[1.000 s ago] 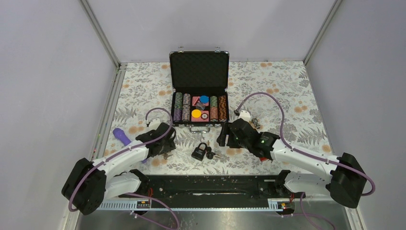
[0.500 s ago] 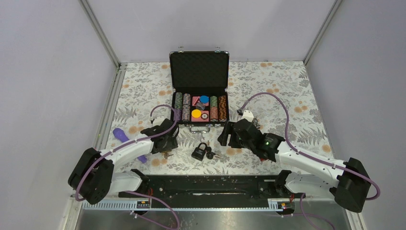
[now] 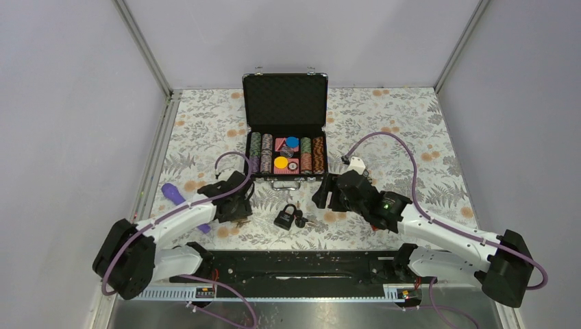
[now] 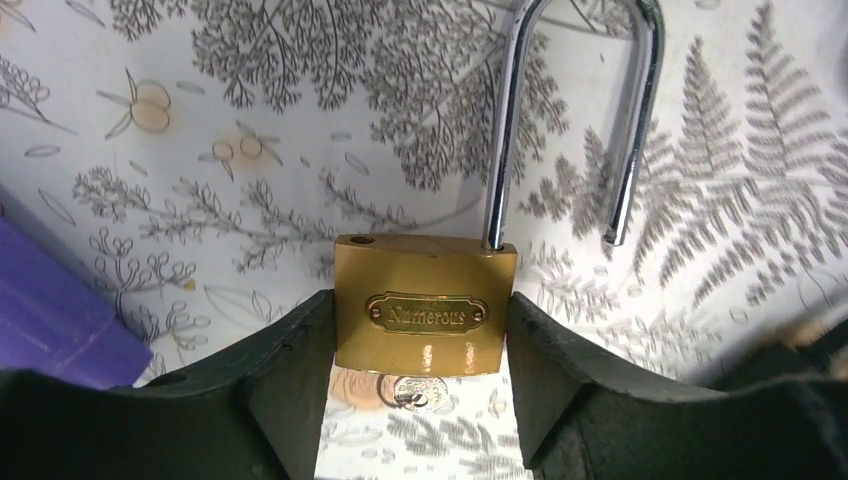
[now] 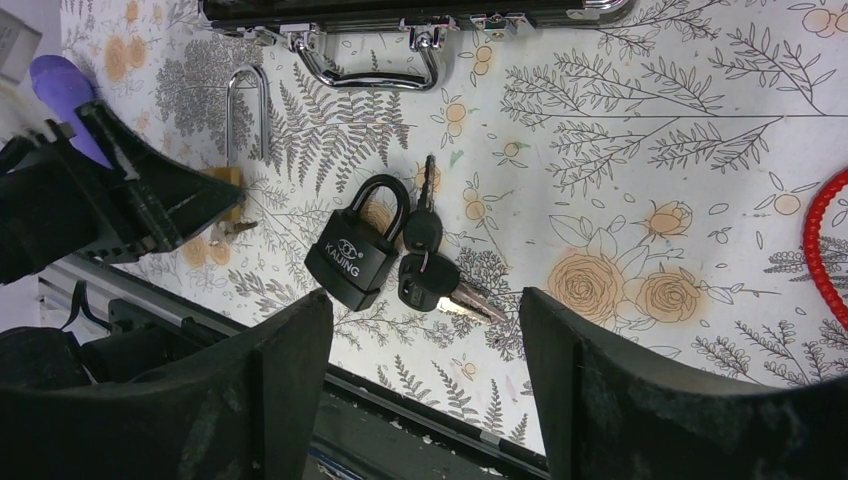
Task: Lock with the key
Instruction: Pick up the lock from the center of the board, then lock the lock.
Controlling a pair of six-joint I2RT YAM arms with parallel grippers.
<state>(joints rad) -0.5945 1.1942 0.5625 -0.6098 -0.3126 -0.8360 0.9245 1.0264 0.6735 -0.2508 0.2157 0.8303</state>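
Can see only a tiny bit of the key (image 4: 410,392) under the brass padlock (image 4: 425,315), cannot see the top of its shackle (image 4: 503,130) past the edge, and cannot tell what the cut-off purple thing (image 4: 45,325) is.

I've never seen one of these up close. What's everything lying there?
brass padlock: one, gold, shackle open, near left
small key: one, silver, at its base
black padlock: one, black, centre
keys: a bunch, black-headed, beside it
case: one, black, open, behind
poker chips: stacks, mixed colours, inside case
purple object: one, far left
tablecloth: one, floral
left fingers: two, black, gripping brass padlock
right fingers: two, black, open over black padlock
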